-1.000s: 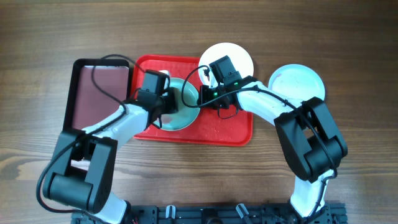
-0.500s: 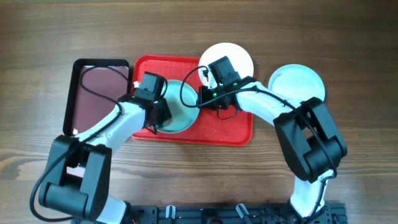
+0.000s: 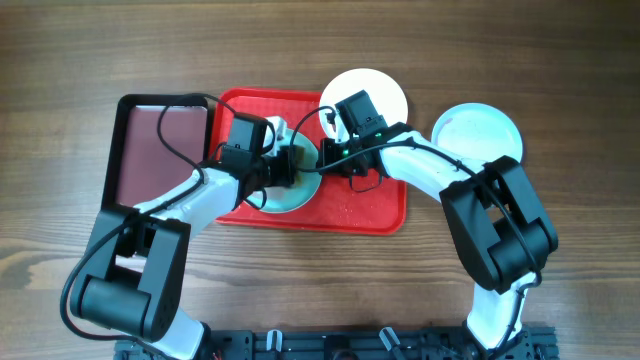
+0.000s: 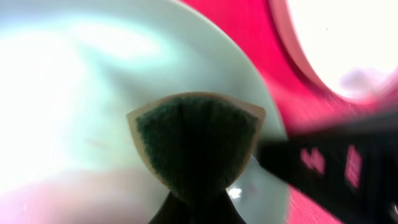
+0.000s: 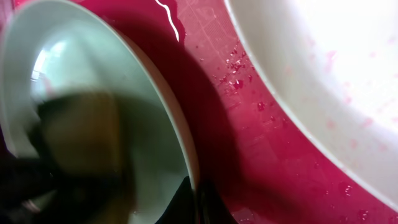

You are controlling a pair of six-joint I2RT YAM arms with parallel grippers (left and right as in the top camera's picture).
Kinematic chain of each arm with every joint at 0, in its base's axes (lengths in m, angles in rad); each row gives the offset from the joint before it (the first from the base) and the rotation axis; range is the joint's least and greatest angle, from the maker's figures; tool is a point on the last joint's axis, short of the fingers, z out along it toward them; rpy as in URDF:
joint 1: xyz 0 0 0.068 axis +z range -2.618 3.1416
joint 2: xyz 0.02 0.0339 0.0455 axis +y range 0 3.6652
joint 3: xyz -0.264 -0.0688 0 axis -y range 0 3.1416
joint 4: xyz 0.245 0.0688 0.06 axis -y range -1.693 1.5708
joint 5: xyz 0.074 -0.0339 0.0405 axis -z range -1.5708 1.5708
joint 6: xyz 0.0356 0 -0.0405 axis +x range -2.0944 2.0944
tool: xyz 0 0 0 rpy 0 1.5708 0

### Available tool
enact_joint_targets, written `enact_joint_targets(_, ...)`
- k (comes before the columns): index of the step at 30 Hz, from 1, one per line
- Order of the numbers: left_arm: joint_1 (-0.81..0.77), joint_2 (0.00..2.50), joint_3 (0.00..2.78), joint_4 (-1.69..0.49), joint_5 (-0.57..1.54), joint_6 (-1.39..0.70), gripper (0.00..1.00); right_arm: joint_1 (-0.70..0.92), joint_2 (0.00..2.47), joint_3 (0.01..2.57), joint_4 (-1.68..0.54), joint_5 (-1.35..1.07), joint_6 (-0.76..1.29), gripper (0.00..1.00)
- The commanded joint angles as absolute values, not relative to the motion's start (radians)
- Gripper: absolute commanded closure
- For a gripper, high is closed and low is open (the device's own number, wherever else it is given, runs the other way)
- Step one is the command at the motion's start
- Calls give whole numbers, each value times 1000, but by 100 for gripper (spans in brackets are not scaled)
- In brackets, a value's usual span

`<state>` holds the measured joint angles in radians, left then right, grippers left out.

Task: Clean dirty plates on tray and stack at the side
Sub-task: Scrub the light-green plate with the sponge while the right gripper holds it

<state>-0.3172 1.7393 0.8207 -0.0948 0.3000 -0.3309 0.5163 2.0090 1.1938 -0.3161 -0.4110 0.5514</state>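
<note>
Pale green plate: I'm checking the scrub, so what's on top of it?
A green scouring sponge, pinched by the left gripper, sits on the plate. Whatever lies beneath the sponge is hidden.

The overhead view is bright, even and sharp, with only soft shadows on the table (image 3: 560, 80). The 2 wrist views are close and blurred. The left one washes out the pale green plate (image 4: 74, 74) and the white plate (image 4: 348, 37) to glare, and in the right one the green plate's rim casts a deep shadow on the tray (image 5: 249, 124).
</note>
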Motion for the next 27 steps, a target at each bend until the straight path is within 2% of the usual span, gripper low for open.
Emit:
enact_joint_targets(1, -318, 1747, 819, -86, -76, -463, 96, 522, 2037, 1202, -323, -420, 550, 96)
enact_joint_targets(4, -318, 1748, 819, -166, -244, -552, 96, 522, 2037, 1202, -323, -420, 550, 96)
enact_joint_targets(8, -319, 1748, 819, -354, -228, -611, 96, 522, 2037, 1202, -322, -420, 550, 96)
enact_joint_targets(11, -319, 1748, 819, -462, -83, -606, 96, 522, 2037, 1202, -322, -420, 550, 96)
enact_joint_targets(15, -319, 1748, 819, -506, 348, -335, 96, 522, 2037, 1202, -322, -420, 550, 96)
enact_joint_targets(18, -318, 1747, 819, -449, 584, -239, 96, 524, 2037, 1202, -323, -421, 550, 96)
enact_joint_targets(20, -317, 1747, 819, -379, 622, -240, 96, 524, 2037, 1202, -324, -421, 550, 96)
enact_joint_targets(23, -315, 1747, 819, -232, 616, -290, 96, 524, 2037, 1202, -329, -421, 550, 95)
enact_joint_targets(24, -303, 1747, 819, -128, 548, -355, 96, 524, 2037, 1202, -331, -421, 550, 96)
enact_joint_targets(27, -278, 1747, 819, -62, 381, -436, 96, 524, 2037, 1202, -332, -421, 550, 96)
